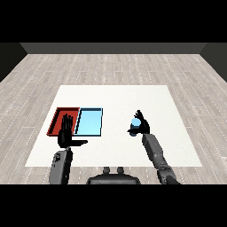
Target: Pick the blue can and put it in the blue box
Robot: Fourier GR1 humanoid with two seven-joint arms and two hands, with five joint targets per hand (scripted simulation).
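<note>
Blue can (135,123) beside right palm (142,125) (fingers open)

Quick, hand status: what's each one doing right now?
Left hand: open, fingers straight, holding nothing, over the red tray's near edge.
Right hand: open at the blue can, right of the blue tray.

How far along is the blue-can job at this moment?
Done: the right hand has reached the blue can, to the right of both trays. In hand: the can is not yet held, well short of the light blue tray. Left: close on it, carry it leftward and set it in that tray, which holds nothing visible. The left hand is open over the red tray's near edge, holding nothing.
</note>
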